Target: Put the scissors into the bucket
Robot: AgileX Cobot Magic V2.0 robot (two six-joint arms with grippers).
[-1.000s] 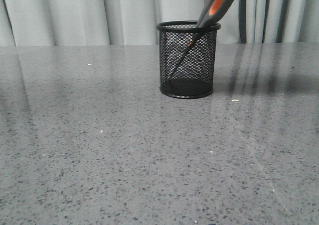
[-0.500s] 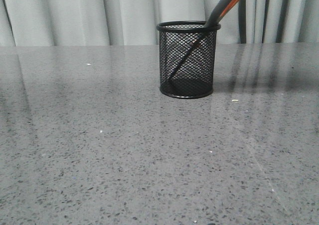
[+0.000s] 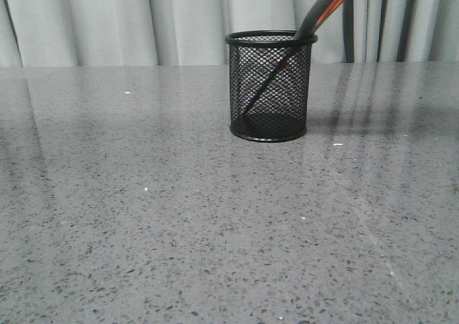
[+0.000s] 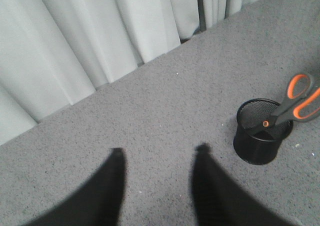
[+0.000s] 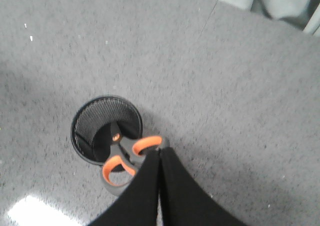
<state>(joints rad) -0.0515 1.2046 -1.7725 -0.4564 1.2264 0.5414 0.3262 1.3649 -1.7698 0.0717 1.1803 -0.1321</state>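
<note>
The scissors (image 3: pixel 301 37) stand blades-down in the bucket (image 3: pixel 271 87) near the tabletop's (image 3: pixel 179 216) far edge, handles leaning over its rim. Right hand (image 5: pixel 159 158) is pressed together, apparently empty above the handles; left hand (image 4: pixel 157 153) is spread. Placing looks finished; next should be retreat.

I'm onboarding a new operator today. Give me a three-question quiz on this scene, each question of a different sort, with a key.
1. True or false: the scissors lie flat on the table.
2. Which way do the scissors point inside the bucket? A) blades down B) handles down
3. Fill in: the left gripper's fingers are ____.

Key: 1. false, they lean on the bucket's rim; 2. A; 3. open, holding nothing, while the right gripper's fingers are pressed together beside the handles.
</note>
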